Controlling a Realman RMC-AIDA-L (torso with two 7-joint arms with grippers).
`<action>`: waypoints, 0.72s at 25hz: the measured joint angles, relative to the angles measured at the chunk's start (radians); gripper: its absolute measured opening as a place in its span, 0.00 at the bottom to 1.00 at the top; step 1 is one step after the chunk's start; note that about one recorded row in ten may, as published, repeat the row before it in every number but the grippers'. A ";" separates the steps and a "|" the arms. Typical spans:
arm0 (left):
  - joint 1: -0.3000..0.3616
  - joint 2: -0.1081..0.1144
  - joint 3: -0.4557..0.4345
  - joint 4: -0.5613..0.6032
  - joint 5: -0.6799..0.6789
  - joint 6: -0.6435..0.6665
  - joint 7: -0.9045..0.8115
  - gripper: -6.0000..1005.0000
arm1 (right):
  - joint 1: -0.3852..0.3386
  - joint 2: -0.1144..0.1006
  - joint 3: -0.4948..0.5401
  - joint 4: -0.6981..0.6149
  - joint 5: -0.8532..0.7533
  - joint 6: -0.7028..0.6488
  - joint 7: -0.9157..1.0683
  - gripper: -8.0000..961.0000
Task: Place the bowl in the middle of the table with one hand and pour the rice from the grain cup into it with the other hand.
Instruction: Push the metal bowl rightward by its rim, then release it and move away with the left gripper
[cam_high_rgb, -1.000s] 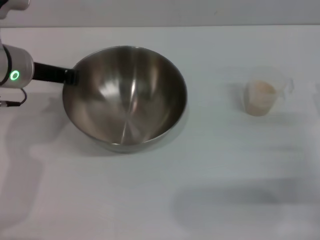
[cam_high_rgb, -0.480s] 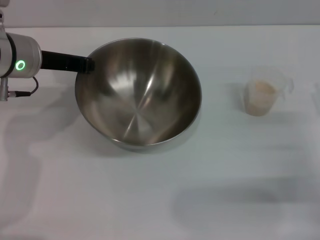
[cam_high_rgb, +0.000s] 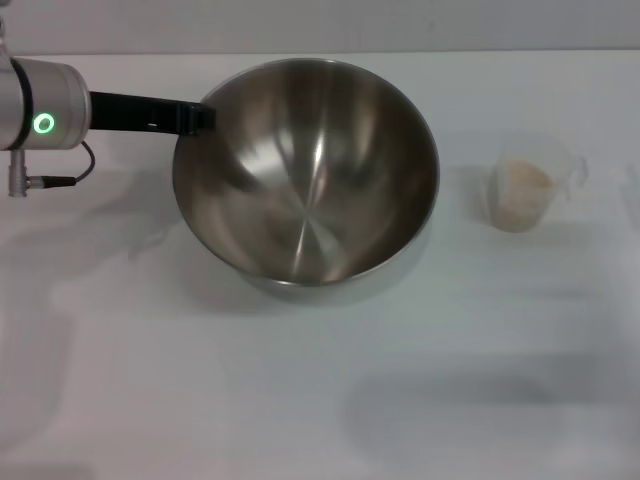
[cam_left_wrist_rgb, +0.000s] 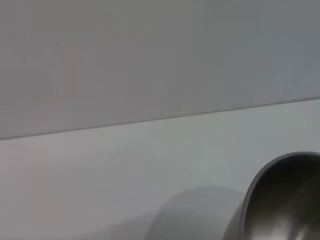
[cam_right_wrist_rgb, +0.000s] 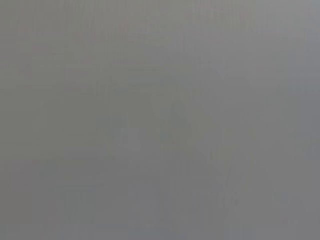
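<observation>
The steel bowl (cam_high_rgb: 310, 180) hangs tilted above the white table (cam_high_rgb: 300, 400), left of centre in the head view. My left gripper (cam_high_rgb: 203, 119) comes in from the left and is shut on the bowl's left rim. Part of the bowl's side shows in the left wrist view (cam_left_wrist_rgb: 285, 200). The clear grain cup (cam_high_rgb: 527, 193) stands upright on the table at the right, with pale rice (cam_high_rgb: 524, 180) inside. My right gripper is out of view; the right wrist view shows only plain grey.
The table's far edge (cam_high_rgb: 400, 50) runs across the top of the head view, with a grey wall behind it. The bowl's shadow (cam_high_rgb: 200, 270) lies on the table below and left of the bowl.
My left gripper has carried the bowl to the right and slightly away, and the bowl looks larger and higher. The grain cup has not moved.
</observation>
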 joint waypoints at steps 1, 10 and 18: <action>-0.005 -0.002 0.001 0.010 0.000 0.004 0.010 0.06 | 0.000 0.000 0.000 0.000 0.000 0.000 0.000 0.74; -0.027 -0.006 0.047 0.098 -0.007 0.139 0.041 0.08 | 0.001 0.000 0.001 0.000 0.001 0.000 0.000 0.74; -0.023 -0.008 0.088 0.149 -0.014 0.249 0.066 0.09 | 0.005 -0.001 0.003 0.000 0.001 0.000 0.000 0.74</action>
